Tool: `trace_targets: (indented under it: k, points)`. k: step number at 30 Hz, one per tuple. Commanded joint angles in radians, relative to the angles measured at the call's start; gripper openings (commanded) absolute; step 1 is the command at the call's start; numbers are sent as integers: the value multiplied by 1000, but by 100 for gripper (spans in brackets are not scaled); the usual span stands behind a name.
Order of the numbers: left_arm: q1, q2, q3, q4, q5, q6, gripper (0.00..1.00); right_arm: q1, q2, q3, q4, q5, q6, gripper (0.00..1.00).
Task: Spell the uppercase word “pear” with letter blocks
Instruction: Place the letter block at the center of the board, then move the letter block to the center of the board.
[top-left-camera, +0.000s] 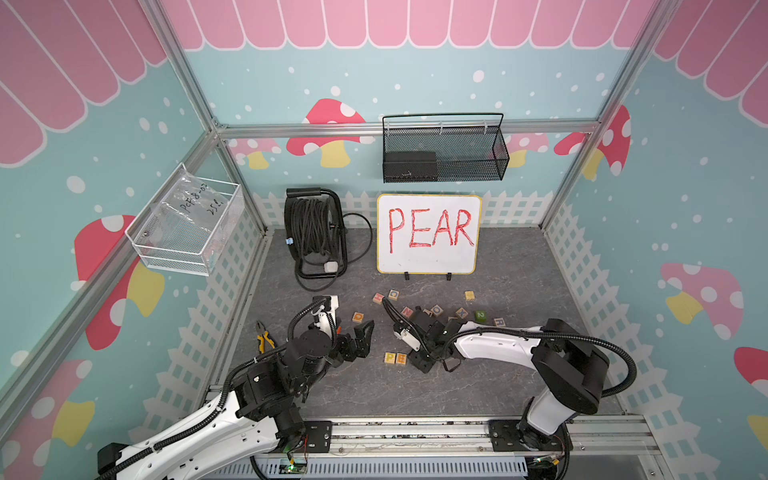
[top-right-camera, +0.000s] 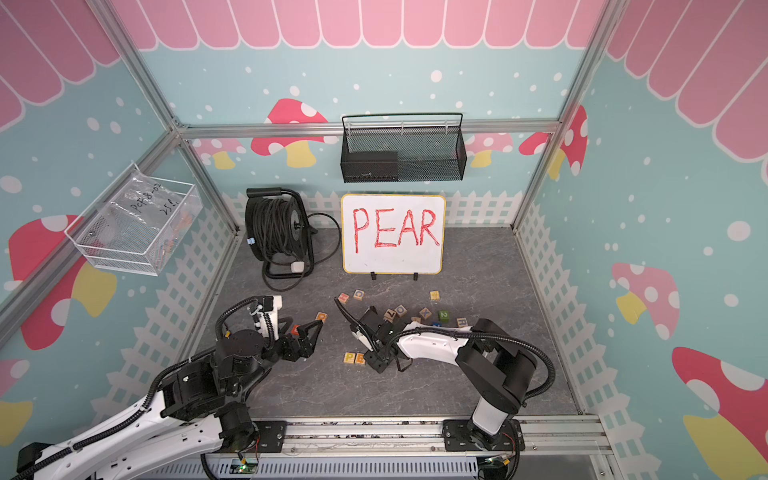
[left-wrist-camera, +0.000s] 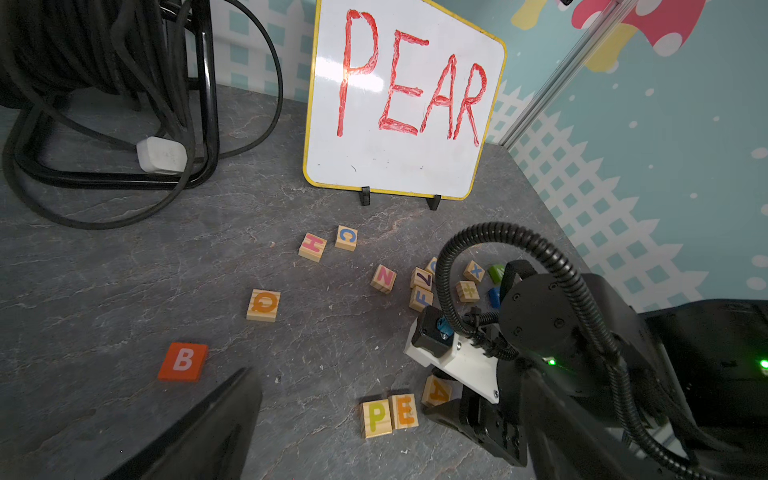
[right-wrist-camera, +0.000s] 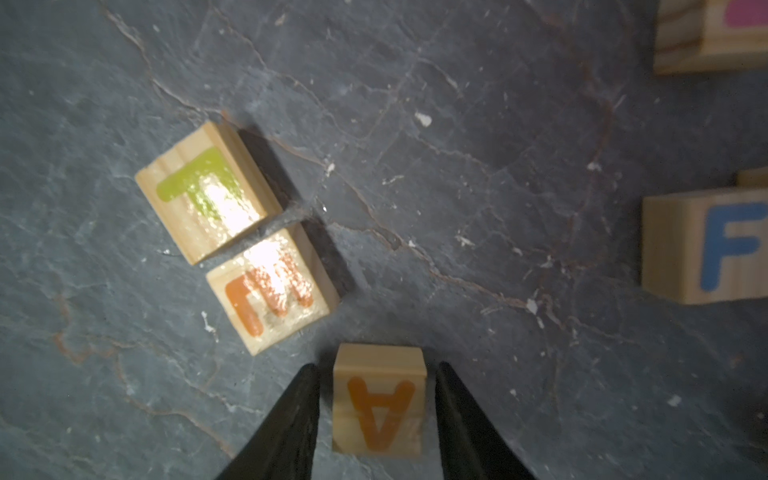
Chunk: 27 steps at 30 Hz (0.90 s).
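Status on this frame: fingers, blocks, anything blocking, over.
Left gripper open; right gripper open, fingers astride A block, gaps both sides. P block, E block side by side; A short of E; R block unplaced. Nothing blocks A.

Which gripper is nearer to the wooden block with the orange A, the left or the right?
Right. The right gripper has the A block between its open jaws. The left gripper is apart, beyond the P block and E block.

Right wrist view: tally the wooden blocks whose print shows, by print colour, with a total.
Yellow-green: 1, P block
Orange: 2, E block and A block
Blue: 1, F block
Pink: 1, cropped block
Total: 5
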Motion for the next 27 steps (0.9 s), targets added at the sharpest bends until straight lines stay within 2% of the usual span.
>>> trace_targets:
  k: [1,27]
  points:
    - [5,4,22,-12,-16,-5,100,7,-30,-31,2,19,40,48]
    - [6,65,31,37,-10,15,100,3,-66,-130,-45,170,189,48]
